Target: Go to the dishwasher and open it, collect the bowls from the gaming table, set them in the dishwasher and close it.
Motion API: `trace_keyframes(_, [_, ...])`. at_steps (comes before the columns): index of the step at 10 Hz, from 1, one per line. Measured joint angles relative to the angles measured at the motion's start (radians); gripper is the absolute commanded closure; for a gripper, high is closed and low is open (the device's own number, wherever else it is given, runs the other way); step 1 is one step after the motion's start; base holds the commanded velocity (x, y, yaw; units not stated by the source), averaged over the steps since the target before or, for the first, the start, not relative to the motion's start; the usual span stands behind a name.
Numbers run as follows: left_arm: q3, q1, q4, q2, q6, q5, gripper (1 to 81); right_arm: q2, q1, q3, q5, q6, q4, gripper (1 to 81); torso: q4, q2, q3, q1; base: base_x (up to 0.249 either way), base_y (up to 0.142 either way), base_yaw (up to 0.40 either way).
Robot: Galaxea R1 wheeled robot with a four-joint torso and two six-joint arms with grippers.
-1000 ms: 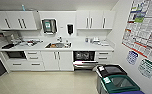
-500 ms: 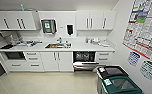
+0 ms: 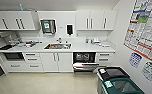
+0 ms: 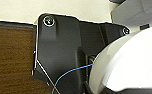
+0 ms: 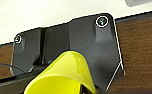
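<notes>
Presently, item one: the dishwasher, an under-counter appliance with dark racked interior, stands open beneath the white worktop, right of the steel sink; its door is dropped forward and a rack seems partly drawn out. Item two: a white rounded bowl looms large beside the left wrist, and a yellow curved bowl beside the right; each looks carried, but whether either set of jaws is closed on its bowl cannot be told. Step in hand, by judgement: approach to the open machine for loading. Advisable to come square to the door, stop short of its front lip, and keep both bowls level. Edges: the lowered door juts into the pale floor; a black-lidded bin and a green-lidded bin crowd the right wall just beside it. Open room lies left of the door, before the white cabinet fronts.
</notes>
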Motion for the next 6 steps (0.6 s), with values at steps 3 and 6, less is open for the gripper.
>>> trace_keyframes(3, [0.000, -0.001, 0.000, 0.000, 0.000, 0.000, 81.1, 0.000, 0.000, 0.000, 0.000, 0.000, 0.000, 81.1, 0.000, 0.000, 0.000, 0.000, 0.073, 0.000, 0.000])
trace_keyframes(6, [0.000, 0.001, 0.000, 0.000, 0.000, 0.000, 81.1, 0.000, 0.000, 0.000, 0.000, 0.000, 0.000, 81.1, 0.000, 0.000, 0.000, 0.000, 0.073, 0.000, 0.000])
